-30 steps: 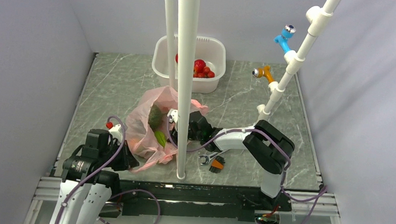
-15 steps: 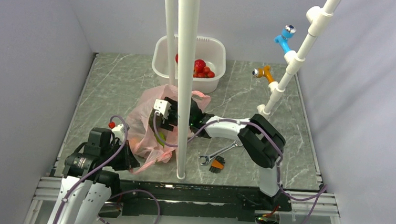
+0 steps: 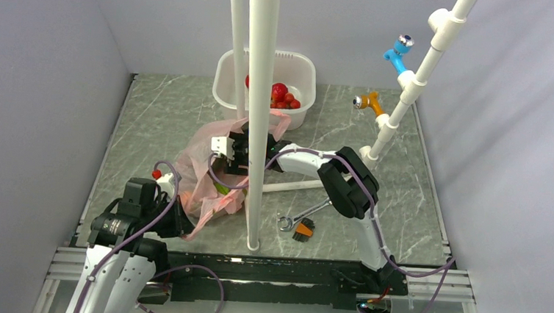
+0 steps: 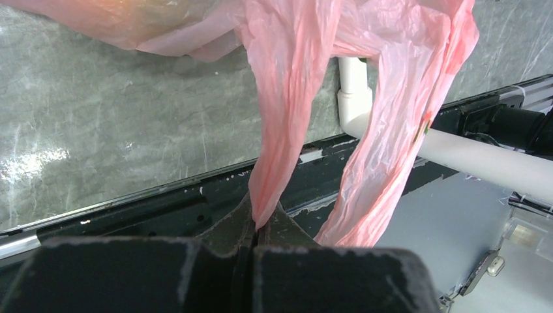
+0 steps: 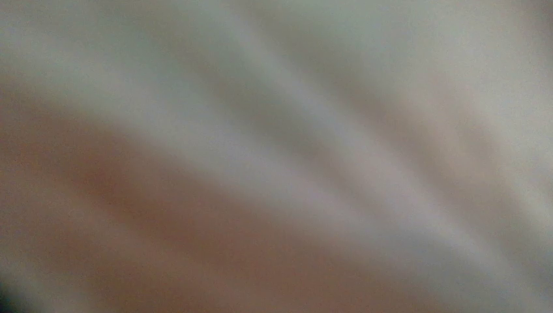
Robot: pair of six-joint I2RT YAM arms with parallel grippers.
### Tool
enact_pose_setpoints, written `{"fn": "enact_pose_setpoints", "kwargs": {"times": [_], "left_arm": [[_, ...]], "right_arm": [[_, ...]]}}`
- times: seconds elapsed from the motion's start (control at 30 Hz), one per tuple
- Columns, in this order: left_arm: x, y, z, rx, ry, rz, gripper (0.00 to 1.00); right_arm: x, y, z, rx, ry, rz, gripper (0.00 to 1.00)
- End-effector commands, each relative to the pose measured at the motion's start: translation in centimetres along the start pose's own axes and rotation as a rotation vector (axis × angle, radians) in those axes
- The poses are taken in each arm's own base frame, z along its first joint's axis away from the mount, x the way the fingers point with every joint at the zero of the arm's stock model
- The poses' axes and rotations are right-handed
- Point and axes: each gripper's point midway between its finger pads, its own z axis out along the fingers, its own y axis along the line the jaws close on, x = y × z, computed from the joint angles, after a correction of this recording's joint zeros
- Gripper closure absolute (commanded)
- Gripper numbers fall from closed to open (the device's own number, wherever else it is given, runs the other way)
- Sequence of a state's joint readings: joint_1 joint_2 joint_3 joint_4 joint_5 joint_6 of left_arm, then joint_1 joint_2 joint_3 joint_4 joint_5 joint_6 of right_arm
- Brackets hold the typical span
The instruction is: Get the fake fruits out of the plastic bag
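Note:
The pink plastic bag (image 3: 198, 171) lies crumpled left of centre on the table. My left gripper (image 3: 179, 222) is shut on one of its loop handles, seen pinched between the jaws in the left wrist view (image 4: 257, 225), where the bag (image 4: 293, 98) hangs stretched above. My right gripper (image 3: 234, 155) reaches into the bag's mouth from the right, and its fingers are hidden by the film. The right wrist view is a pink-grey blur. A green fruit piece (image 3: 220, 189) shows through the bag. Red fruits (image 3: 283, 96) lie in the white tub (image 3: 300, 64) at the back.
One white vertical pole stands in front of the bag and hides part of the right gripper. A silver wrench (image 3: 299, 224) lies near the front. A slanted white pole (image 3: 411, 85) with blue and orange fittings stands at the right.
My right arm has swung left and farther back, pushing its gripper into the bag's mouth. The bag has bunched up around it. The left gripper has kept hold of the handle.

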State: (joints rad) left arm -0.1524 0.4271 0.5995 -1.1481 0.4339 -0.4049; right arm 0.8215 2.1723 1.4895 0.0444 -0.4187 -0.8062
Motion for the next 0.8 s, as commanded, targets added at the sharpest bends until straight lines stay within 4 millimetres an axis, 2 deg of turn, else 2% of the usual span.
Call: {"fn": "enact_pose_setpoints", "kwargs": {"times": [0.0, 0.1, 0.3, 0.43, 0.57, 0.77], "left_arm": [[-0.2, -0.5, 0.1, 0.030, -0.001, 0.025, 1.00], [-0.2, -0.5, 0.1, 0.030, -0.001, 0.025, 1.00], [-0.2, -0.5, 0.2, 0.034, 0.001, 0.028, 1.00], [-0.2, -0.5, 0.2, 0.034, -0.001, 0.029, 1.00], [-0.3, -0.5, 0.2, 0.034, -0.001, 0.030, 1.00], [-0.2, -0.5, 0.2, 0.036, -0.001, 0.030, 1.00]], "right_arm": [[-0.2, -1.2, 0.7, 0.029, -0.014, -0.026, 0.16], [1.0, -3.6, 1.2, 0.223, 0.042, -0.034, 0.16], [1.9, -4.9, 2.0, 0.370, 0.070, -0.034, 0.20], [1.6, -5.4, 2.5, 0.387, 0.051, -0.010, 0.38], [1.1, -5.4, 3.2, 0.363, 0.042, -0.003, 0.61], [-2.2, -5.5, 2.5, 0.321, -0.057, 0.059, 0.69]]}}
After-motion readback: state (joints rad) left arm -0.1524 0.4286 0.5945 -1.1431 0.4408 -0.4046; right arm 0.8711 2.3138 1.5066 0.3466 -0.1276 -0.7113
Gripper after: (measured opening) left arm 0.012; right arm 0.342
